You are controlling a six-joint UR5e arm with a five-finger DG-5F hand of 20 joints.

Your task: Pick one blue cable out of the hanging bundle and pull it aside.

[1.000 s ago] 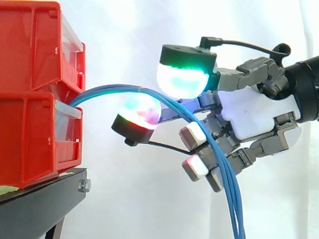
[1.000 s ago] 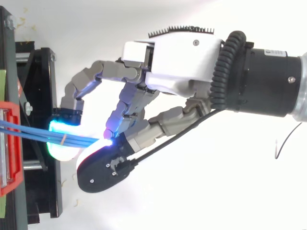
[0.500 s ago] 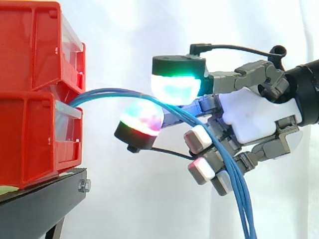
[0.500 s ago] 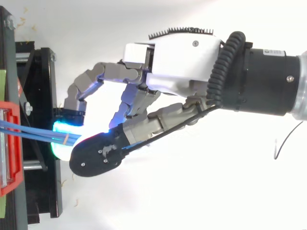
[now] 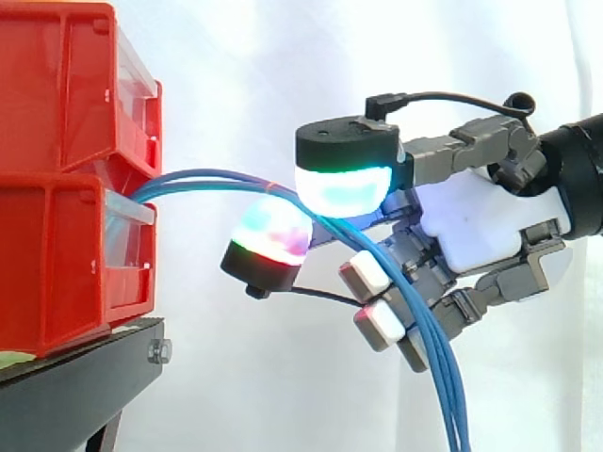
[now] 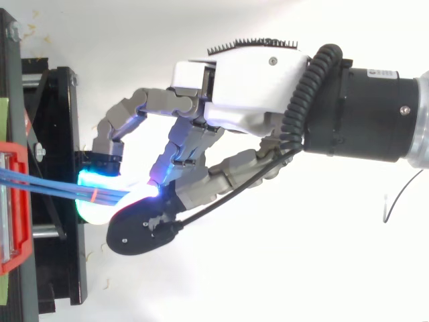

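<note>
Several blue cables (image 5: 203, 177) come out between the stacked red bins (image 5: 66, 169), arc to the right and hang down past the hand's lower fingers. The hand (image 5: 471, 221) reaches in from the right with its fingers curled. A green-glowing fingertip pad (image 5: 344, 188) sits on top of the bundle. A multicoloured pad (image 5: 271, 231) presses from below, so the cables run squeezed between the two. From above, the cables (image 6: 47, 188) disappear between the hand's (image 6: 248, 74) cyan pad and a black-backed fingertip. How many strands are caught is hidden.
The red bins rest on a black stand (image 5: 75, 395) at the left, with its frame (image 6: 57, 134) to the left of the fingertips. A white curtain (image 5: 236, 56) hangs behind. Open space lies to the right of and below the bins.
The upper green pad moved left over the bundle, then back to the right and slightly down. The hanging cables swung right and returned. The lower pad stayed beneath the cables.
</note>
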